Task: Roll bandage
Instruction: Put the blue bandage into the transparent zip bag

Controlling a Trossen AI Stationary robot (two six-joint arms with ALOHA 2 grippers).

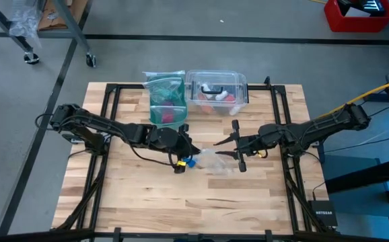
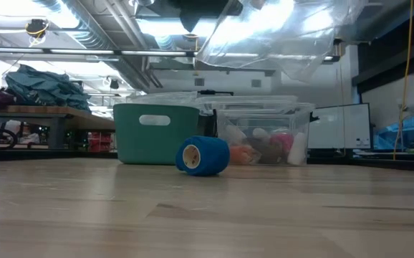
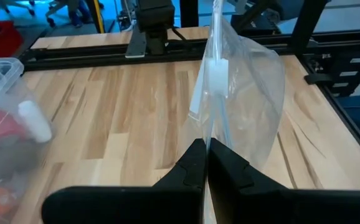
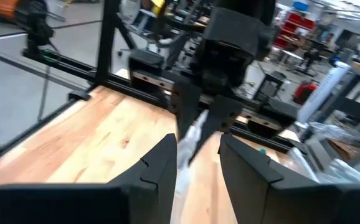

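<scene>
The bandage, a small bright blue roll, lies on its side on the wooden table, and in the high view the bandage sits just below my left gripper. That gripper is shut on a clear plastic zip bag, held up over the table's middle. The bag hangs high above the roll. My right gripper faces the left one, open, with the bag's other end between its fingers. My left gripper pinches the bag's edge, beside the white zip strip, between its two shut fingers. The fingers come from the table's left, slanting a little downward. The bag is lifted clear of the table and stretches away toward the right gripper. Whether my right gripper's fingers touch the bag, I cannot tell.
A teal bin with a bag in it and a clear plastic box holding red and white items stand side by side at the table's far edge. A black frame runs along the table's sides. Bare wood lies nearer.
</scene>
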